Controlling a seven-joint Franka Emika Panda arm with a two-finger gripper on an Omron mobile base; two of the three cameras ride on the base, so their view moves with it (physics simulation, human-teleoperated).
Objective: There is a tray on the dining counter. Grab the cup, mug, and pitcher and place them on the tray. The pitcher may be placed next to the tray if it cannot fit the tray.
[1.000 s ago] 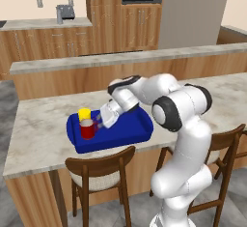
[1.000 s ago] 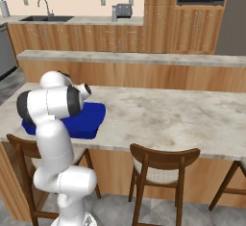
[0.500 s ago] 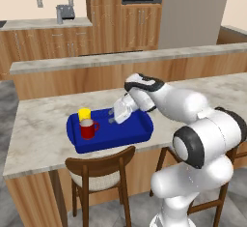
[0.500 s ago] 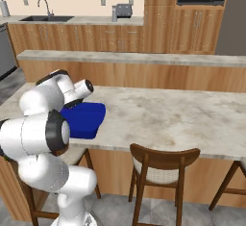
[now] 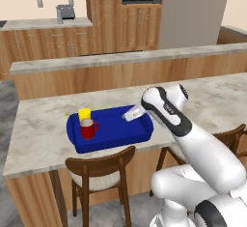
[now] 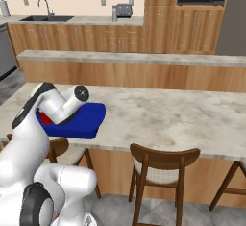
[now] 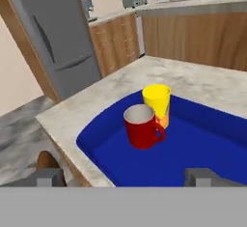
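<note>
On the beige tabletop (image 5: 43, 124), a blue tray (image 5: 120, 132) is sitting near the front edge, carrying a red mug (image 5: 88, 129) and a yellow cup (image 5: 84, 114). Both are standing upright at the tray's left end in the left base view, the cup just behind the mug and so close that the two are appearing to touch; whether they actually meet cannot be told. The mug's handle is pointing toward the tray's open middle, and a red-orange mark is showing on the cup's side in the hand view.

The white arm is reaching over the tray's right end, its gripper (image 5: 131, 114) hanging just above the blue floor, well apart from the mug and cup. Its fingers (image 7: 201, 176) are standing wide apart and holding nothing, with mug and cup framed between them in the hand view. From the right base view, the arm's wrist is covering most of the tray's left end, leaving only a sliver of red mug showing.

Three wooden chairs (image 5: 101, 173) are standing along the tabletop's front edge. Behind it, a raised ledge (image 5: 120, 59) is running across, and a grey toaster (image 5: 65, 12) is sitting on the far worktop beside wood cabinets.
</note>
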